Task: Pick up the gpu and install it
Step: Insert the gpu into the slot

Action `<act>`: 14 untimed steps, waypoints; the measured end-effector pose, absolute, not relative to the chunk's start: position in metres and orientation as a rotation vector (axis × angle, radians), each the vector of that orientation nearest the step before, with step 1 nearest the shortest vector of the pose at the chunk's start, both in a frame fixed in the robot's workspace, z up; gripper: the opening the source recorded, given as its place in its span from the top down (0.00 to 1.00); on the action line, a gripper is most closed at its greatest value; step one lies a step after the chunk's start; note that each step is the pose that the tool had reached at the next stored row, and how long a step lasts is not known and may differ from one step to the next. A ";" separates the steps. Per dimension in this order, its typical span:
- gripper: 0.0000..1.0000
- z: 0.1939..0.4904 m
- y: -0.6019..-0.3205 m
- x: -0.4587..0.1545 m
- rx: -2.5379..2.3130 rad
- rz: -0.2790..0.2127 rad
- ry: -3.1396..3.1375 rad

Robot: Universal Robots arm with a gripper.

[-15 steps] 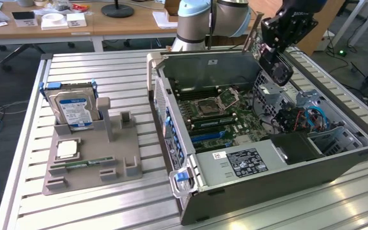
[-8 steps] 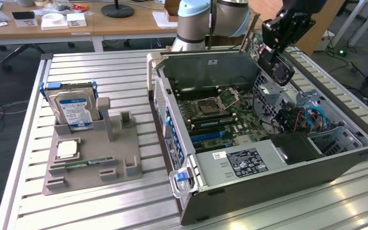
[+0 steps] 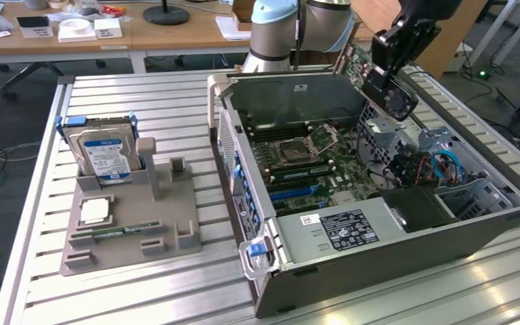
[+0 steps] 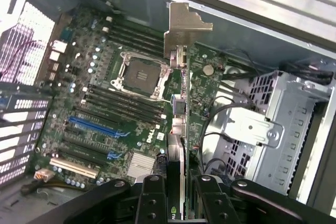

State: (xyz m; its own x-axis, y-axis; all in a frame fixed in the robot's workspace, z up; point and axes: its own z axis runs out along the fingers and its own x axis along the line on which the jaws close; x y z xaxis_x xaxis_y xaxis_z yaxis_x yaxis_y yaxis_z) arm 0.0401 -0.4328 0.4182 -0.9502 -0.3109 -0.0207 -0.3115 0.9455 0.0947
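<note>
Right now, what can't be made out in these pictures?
1. The graphics card: the wrist view sees it edge-on, so its flat faces are hidden.
2. The fingers holding it: partly cut off by the wrist picture's edge.
3. The label inside the computer case: exterior view, print too small to read.

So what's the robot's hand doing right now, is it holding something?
Hand: closed, holding the gpu above the open computer case.

The thin green gpu with silver metal bracket [image 4: 181,82] is clamped edge-on by the black gripper [image 4: 181,195] over the green motherboard [image 4: 100,119].
</note>
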 end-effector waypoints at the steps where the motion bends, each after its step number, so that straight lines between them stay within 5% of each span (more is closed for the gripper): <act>1: 0.74 0.418 -0.433 0.040 -0.519 0.152 3.090; 14: 0.74 0.417 -0.433 0.040 -0.823 0.153 3.033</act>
State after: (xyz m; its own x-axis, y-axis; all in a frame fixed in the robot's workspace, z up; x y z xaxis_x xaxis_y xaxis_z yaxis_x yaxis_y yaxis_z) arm 0.0401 -0.4328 0.4169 -0.8630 -0.5047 -0.0208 -0.5042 0.8584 0.0948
